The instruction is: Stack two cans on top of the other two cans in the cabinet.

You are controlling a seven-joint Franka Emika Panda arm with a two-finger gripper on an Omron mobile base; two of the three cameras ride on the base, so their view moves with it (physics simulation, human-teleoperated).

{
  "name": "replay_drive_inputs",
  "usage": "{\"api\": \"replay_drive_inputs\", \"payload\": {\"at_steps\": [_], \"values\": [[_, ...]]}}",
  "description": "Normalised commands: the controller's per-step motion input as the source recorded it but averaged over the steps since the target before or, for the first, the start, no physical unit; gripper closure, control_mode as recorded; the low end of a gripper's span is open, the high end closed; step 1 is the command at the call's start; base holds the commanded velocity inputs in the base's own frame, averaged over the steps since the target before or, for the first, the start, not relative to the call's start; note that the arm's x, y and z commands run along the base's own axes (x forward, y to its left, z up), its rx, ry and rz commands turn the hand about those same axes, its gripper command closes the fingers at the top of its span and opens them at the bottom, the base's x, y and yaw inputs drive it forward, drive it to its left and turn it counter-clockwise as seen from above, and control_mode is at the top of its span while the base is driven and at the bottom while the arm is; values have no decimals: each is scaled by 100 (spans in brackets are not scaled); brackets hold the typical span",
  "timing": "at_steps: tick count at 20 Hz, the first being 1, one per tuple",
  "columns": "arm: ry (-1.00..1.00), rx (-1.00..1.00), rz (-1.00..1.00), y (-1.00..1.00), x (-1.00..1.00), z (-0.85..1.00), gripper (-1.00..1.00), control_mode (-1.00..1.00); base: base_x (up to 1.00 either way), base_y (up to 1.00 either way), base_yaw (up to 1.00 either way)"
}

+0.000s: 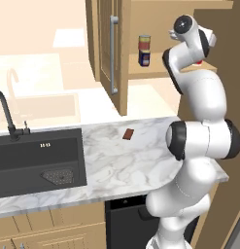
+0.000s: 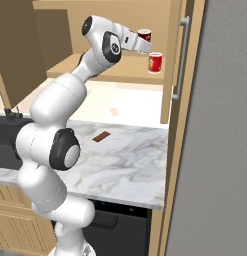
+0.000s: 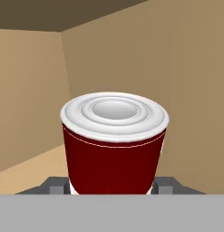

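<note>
The red can (image 3: 114, 145) sits clamped between the gripper's (image 3: 112, 186) two fingers, upright, its white ringed rim facing the hand camera. From the right base, this red can (image 2: 144, 35) is held up in the air inside the cabinet (image 2: 167, 60), off the shelf (image 2: 120, 72), at the end of the gripper (image 2: 140, 42).

Just below the hand and a little farther right stands the bright red can (image 2: 155, 63), upright on the shelf; the held can is above it and offset to the left, the two not touching.

Well off to the hand's left, seen from the left base, is a finished stack: the grey-topped can (image 1: 144, 42) rests on the blue can (image 1: 144, 58), both upright on the shelf (image 1: 150, 72).

Farther left again the cabinet door (image 1: 111, 48) stands open with its long grey handle (image 1: 113, 53).

Below the hand lies the marble counter (image 1: 116, 160), with a small brown bar (image 1: 128, 133) flat on it, and beyond that the dark sink (image 1: 39, 160) with a black faucet (image 1: 5, 114).
</note>
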Motion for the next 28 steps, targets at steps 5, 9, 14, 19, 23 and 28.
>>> {"api": "replay_drive_inputs", "payload": {"at_steps": [5,9,14,19,23,28], "values": [[0,0,-1,-18,7,-7,100,-100,0,0,0],[0,0,0,-15,11,-2,100,-100,0,0,0],[0,0,0,-21,7,0,100,-100,0,0,0],[0,0,0,-16,4,0,100,-100,0,0,0],[0,0,0,-12,5,0,100,-100,0,0,0],[0,0,0,-2,8,0,100,-100,0,0,0]]}}
